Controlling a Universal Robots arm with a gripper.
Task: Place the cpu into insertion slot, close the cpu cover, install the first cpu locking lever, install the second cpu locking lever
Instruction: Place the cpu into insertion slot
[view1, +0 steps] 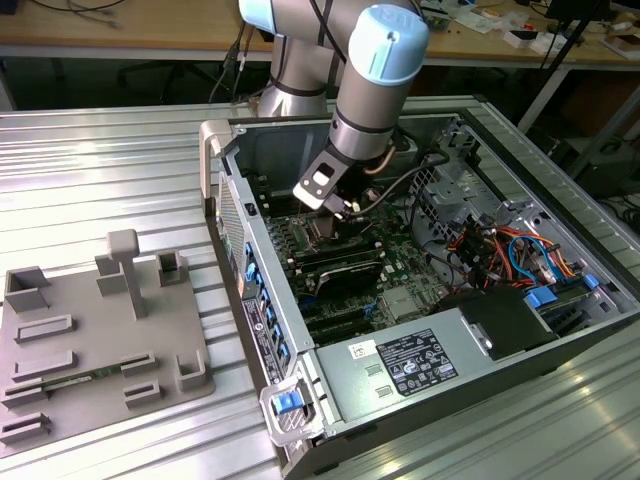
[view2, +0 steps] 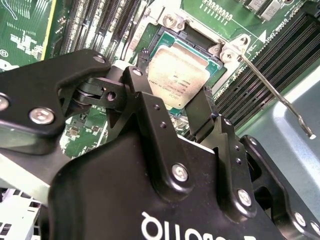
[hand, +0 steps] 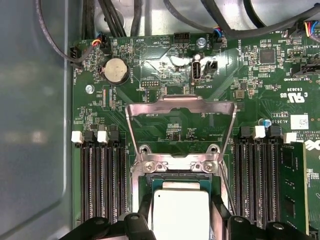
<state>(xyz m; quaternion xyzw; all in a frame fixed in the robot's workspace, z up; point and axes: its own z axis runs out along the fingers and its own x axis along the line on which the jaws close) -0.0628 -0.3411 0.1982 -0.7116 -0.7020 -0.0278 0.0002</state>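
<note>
the open computer case (view1: 232, 190) lies on the tabletop (view1: 100, 150), with a green board (hand: 165, 60) inside. the cpu cover (hand: 180, 106) stands raised, so closing it and setting both locking levers look left to do; one lever (view2: 272, 87) sticks out free. the pincer (view2: 167, 92) is clamped on the cpu (hand: 180, 210), a dull silver square, right at the insertion slot (hand: 175, 176). i cannot tell whether it is seated.
</note>
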